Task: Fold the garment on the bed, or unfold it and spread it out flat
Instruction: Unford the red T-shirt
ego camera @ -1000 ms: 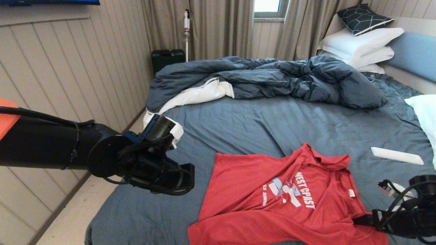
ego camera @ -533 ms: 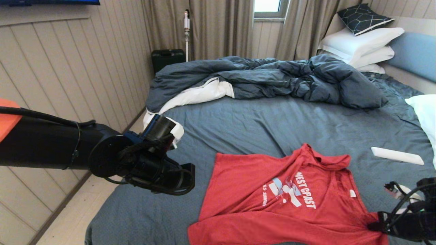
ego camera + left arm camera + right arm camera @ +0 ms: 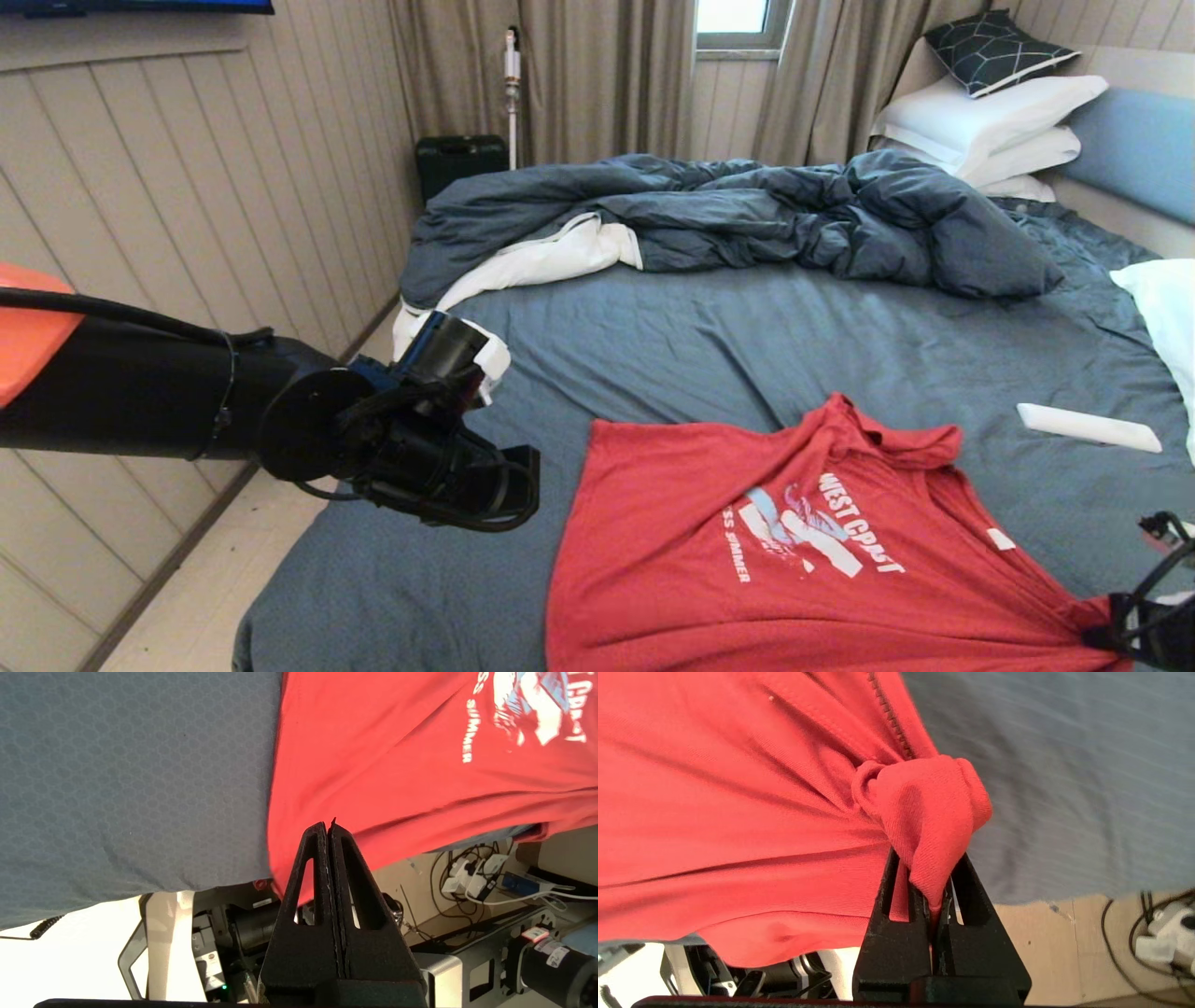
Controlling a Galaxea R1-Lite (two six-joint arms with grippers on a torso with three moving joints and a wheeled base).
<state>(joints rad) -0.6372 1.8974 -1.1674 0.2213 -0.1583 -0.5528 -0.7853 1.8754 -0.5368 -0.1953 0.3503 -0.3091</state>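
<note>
The garment, a red T-shirt with white lettering, lies on the near part of the bed, print up. My right gripper at the near right corner is shut on a bunched fold of its red cloth; the cloth covers the tips of the right gripper. The garment is drawn into taut creases toward that grip. My left gripper hangs above the sheet just left of the garment. In the left wrist view the left gripper is shut with nothing in it, over the garment's edge.
A rumpled dark blue duvet lies across the far half of the bed. White pillows are stacked at the headboard. A flat white object rests on the sheet right of the garment. A panelled wall runs along the left.
The right gripper closed on the garment's right side and pulled it toward the near right corner; the cloth stretched and the lettering shifted. The left arm barely moved.
</note>
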